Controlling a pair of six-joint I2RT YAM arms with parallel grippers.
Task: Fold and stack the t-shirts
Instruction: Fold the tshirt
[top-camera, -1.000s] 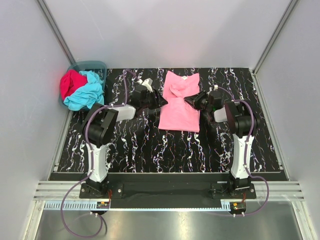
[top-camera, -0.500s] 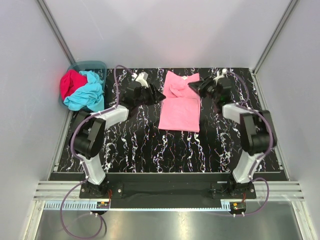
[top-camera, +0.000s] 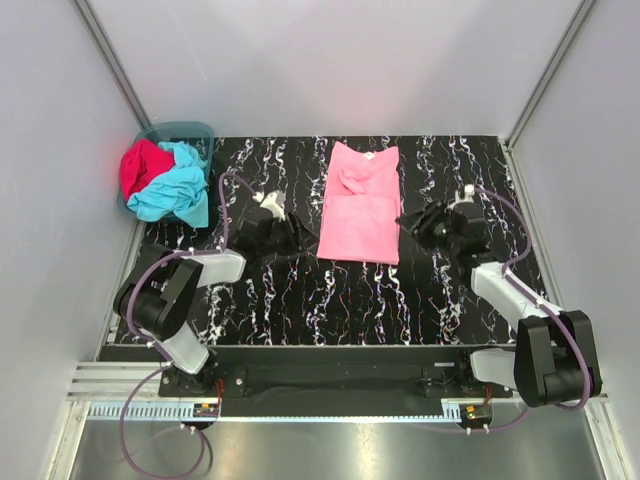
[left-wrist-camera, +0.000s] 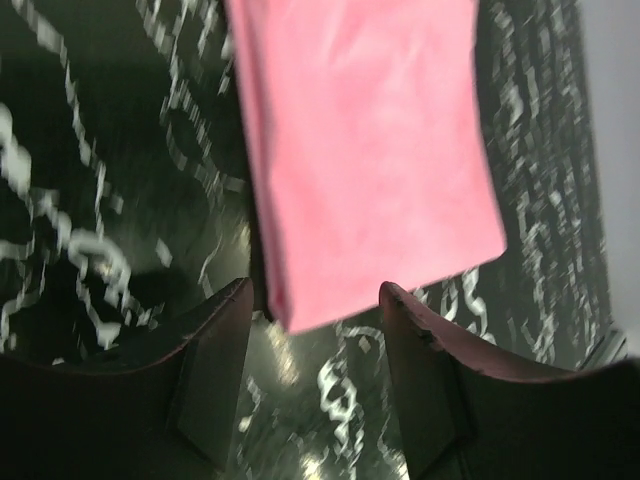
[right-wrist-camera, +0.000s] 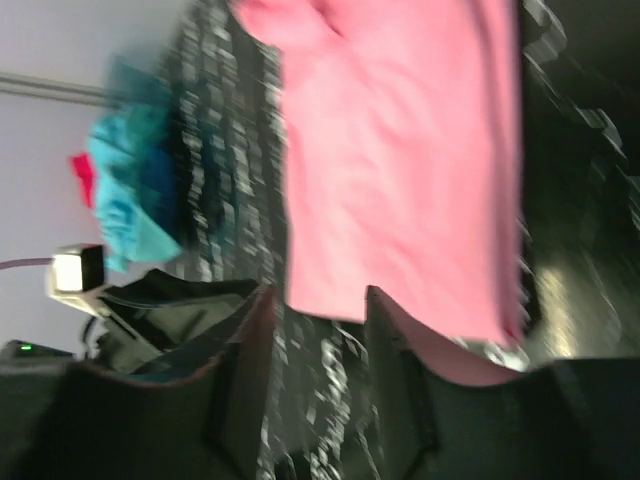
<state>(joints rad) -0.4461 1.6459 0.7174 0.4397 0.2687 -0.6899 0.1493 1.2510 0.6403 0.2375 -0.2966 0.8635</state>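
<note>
On veined tabletop (top-camera: 300, 290), oblong pink t-shirt (top-camera: 360, 212)

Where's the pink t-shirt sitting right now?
In the top view, the pink t-shirt lies flat mid-table toward the far edge, between the left gripper and the right gripper, well right of the teal basket.

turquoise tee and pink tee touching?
Apart. The top external view shows the turquoise tee draped over the basket at the far left and the pink tee flat at mid-table, with a wide stretch of marbled table between them.
</note>
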